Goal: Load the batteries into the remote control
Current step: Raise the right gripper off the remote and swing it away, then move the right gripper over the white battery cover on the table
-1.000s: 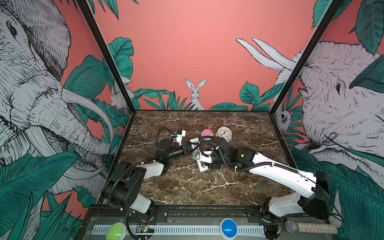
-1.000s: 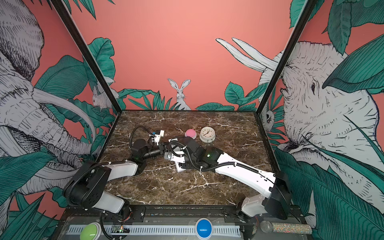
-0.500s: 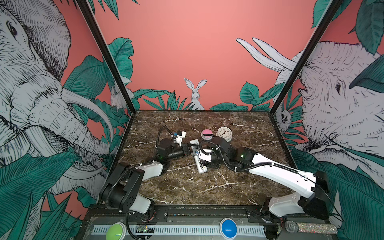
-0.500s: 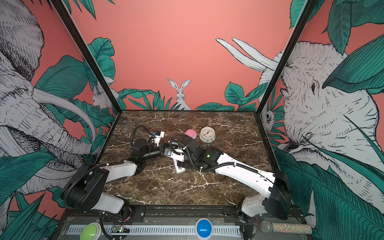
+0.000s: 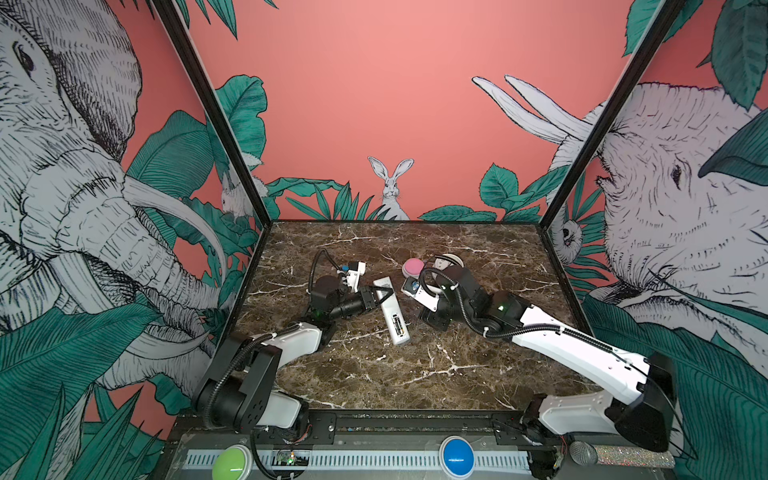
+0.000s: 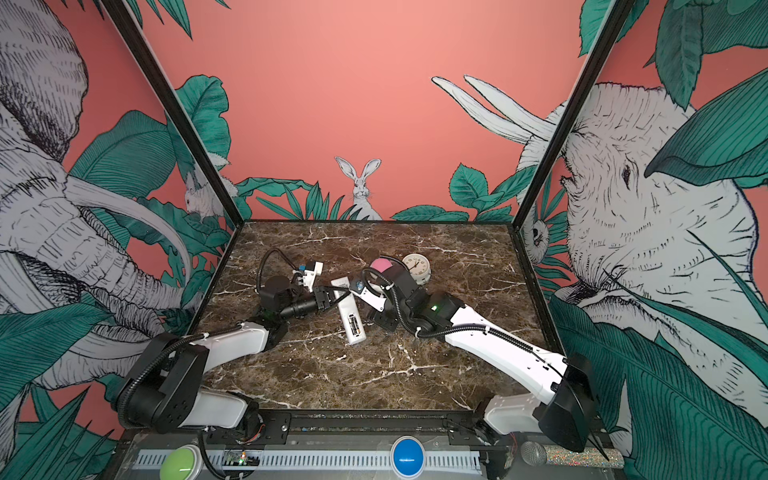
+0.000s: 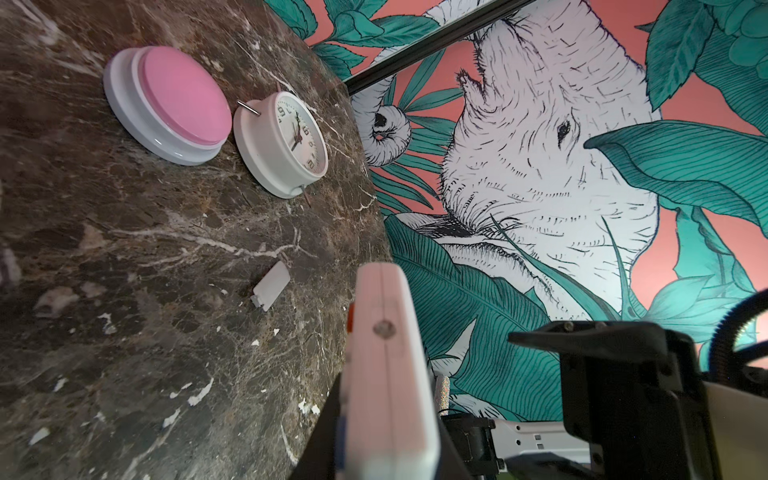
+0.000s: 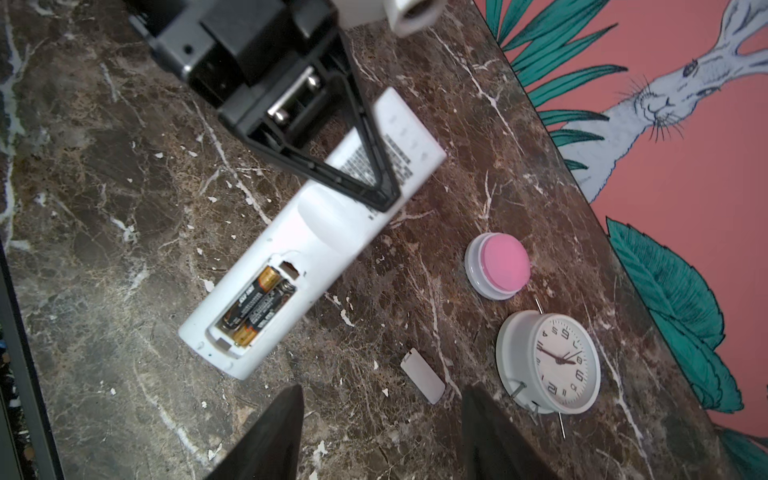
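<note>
The white remote control [image 5: 392,316] [image 6: 351,318] is held back-up above the marble table, its recess uncovered. Two dark batteries [image 8: 255,305] sit side by side in that recess, also visible in a top view [image 5: 397,325]. My left gripper [image 5: 384,296] [image 8: 384,201] is shut on the remote's far end; the left wrist view shows the remote [image 7: 386,374] edge-on between the jaws. My right gripper [image 8: 390,436] [image 5: 434,322] hangs open to the right of the remote, holding nothing. Its fingers [image 8: 282,432] straddle bare table near a small white battery cover [image 8: 423,381].
A pink dome button [image 8: 498,266] [image 5: 412,266] and a round white clock [image 8: 548,361] [image 6: 415,266] stand behind the right gripper. The cover [image 7: 271,291] lies between the remote and the clock. Walls close in the table on three sides.
My right gripper has opened wider and drawn back to the right off the remote, uncovering the recess with its batteries. The left gripper keeps its hold.
</note>
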Controlling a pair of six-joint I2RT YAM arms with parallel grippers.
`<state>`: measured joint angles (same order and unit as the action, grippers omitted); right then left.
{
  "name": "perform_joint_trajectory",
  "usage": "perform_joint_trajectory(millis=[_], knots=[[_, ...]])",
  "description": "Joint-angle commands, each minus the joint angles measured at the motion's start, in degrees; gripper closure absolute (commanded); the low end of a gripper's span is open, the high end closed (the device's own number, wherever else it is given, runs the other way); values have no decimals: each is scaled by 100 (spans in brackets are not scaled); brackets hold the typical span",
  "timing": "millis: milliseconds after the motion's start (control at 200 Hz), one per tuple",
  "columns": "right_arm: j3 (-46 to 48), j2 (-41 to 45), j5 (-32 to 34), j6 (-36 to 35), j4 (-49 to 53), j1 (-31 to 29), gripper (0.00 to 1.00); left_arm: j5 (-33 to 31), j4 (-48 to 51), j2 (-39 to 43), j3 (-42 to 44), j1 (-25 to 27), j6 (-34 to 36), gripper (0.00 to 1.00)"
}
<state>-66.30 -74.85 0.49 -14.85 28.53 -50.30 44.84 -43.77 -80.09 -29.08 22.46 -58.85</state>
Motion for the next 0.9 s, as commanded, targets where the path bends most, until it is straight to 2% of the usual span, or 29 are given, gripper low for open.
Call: perform_joint_trajectory(millis=[0,185,290,495,635,895], knots=[[87,78,-235,479,4,265,37,-27,119,237,58,-47,178,100],[-228,-365,-66,1209,536,829,38,-41,299,314,77,-75,291,100],[-228,-450,-216,1332,536,928,37,-62,379,366,100,-83,356,100],[-233,-599,-438,49,855,1130,32,7,398,447,128,-119,346,100],[-409,-848,-1136,-444,1050,1556,30,27,544,541,120,-144,392,100],[-724,-1630,-1408,-1367,1219,1663,32,-50,601,617,108,-156,330,100]])
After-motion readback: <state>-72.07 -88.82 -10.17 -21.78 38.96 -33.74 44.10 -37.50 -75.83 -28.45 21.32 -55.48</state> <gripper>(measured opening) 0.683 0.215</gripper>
